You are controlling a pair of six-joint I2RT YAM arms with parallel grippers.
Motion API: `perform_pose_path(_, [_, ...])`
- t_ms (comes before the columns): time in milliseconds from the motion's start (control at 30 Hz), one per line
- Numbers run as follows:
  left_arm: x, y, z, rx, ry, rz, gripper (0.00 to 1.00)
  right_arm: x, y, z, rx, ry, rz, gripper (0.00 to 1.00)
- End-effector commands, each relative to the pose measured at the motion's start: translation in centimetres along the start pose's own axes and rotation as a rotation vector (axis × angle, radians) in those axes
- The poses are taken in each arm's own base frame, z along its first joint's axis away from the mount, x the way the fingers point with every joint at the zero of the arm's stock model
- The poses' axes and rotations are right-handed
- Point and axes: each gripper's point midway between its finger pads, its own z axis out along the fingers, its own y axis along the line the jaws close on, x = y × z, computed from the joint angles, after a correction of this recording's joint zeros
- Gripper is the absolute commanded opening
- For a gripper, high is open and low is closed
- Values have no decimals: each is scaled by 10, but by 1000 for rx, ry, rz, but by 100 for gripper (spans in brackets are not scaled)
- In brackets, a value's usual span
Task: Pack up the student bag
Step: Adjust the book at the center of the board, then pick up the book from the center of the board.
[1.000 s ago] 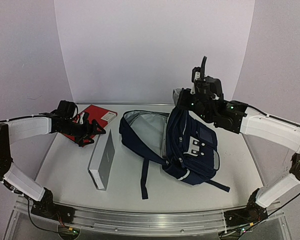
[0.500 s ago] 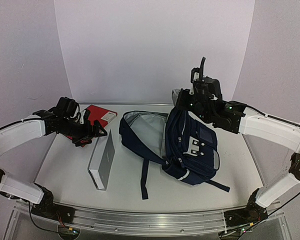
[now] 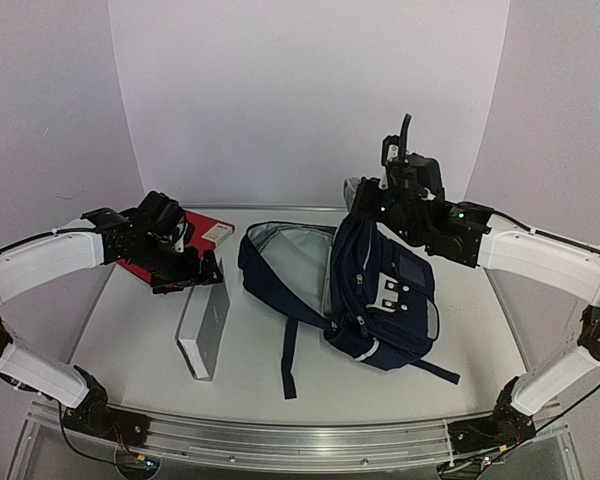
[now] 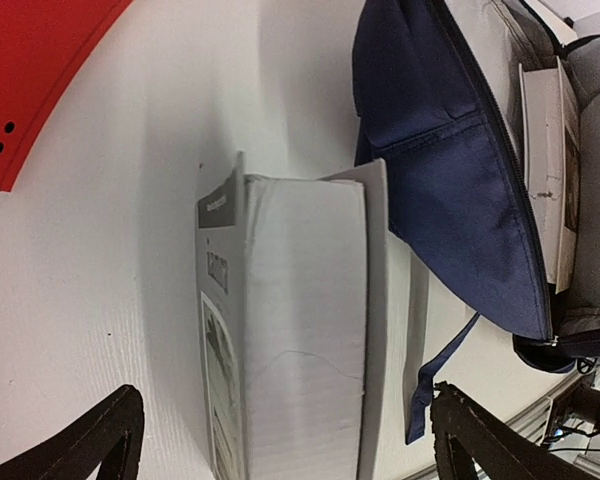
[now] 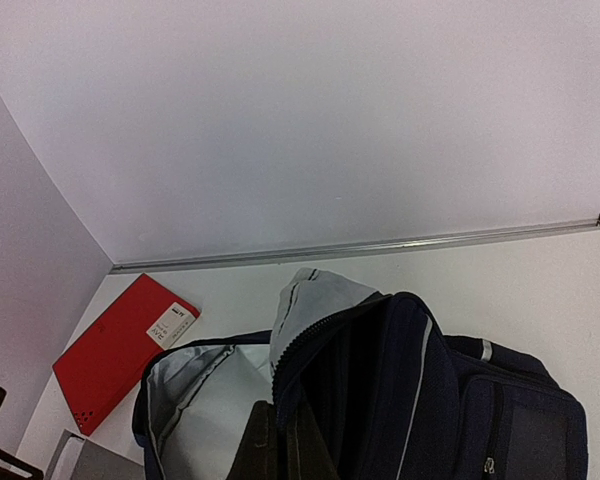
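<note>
The student bag (image 3: 380, 290) lies open at the table's middle, navy with pale stripes and grey lining (image 3: 290, 255). My right gripper (image 3: 368, 205) is shut on the bag's upper flap edge and holds it raised; in the right wrist view the closed fingers (image 5: 280, 445) pinch the zipper rim of the bag (image 5: 430, 400). A grey book (image 3: 205, 320) lies left of the bag. My left gripper (image 3: 195, 272) is open just above the book's far end. In the left wrist view the book (image 4: 300, 330) sits between the spread fingertips (image 4: 95, 440). A red book (image 3: 190, 232) lies behind.
The bag's dark strap (image 3: 288, 350) trails toward the near edge beside the grey book. A pale book edge (image 4: 548, 150) shows inside the bag opening. The red book also shows in the right wrist view (image 5: 120, 345). The white back wall stands close behind the table.
My left gripper has moved right from over the red book to the grey book's far end. The right gripper and the bag have not moved.
</note>
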Motion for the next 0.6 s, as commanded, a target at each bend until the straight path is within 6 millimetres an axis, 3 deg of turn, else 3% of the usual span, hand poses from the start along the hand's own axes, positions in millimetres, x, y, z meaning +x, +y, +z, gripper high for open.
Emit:
perform_pose_path(0, [-5,-10,0,-34,-16,20,100,-28,-2,-9,-2,-72,53,0])
perform_pose_path(167, [5,3,14,-129,34,31,100,-31,-4,-12,1,-78,55,0])
perform_pose_path(333, [12,3,17,-161,51,51,97,-32,-4,-14,-3,-81,56,0])
perform_pose_path(500, [15,-1,14,-135,52,22,69,-35,-2,-15,-13,-83,54,0])
perform_pose_path(567, [15,-1,12,-130,49,11,65,-35,-3,-15,-8,-85,52,0])
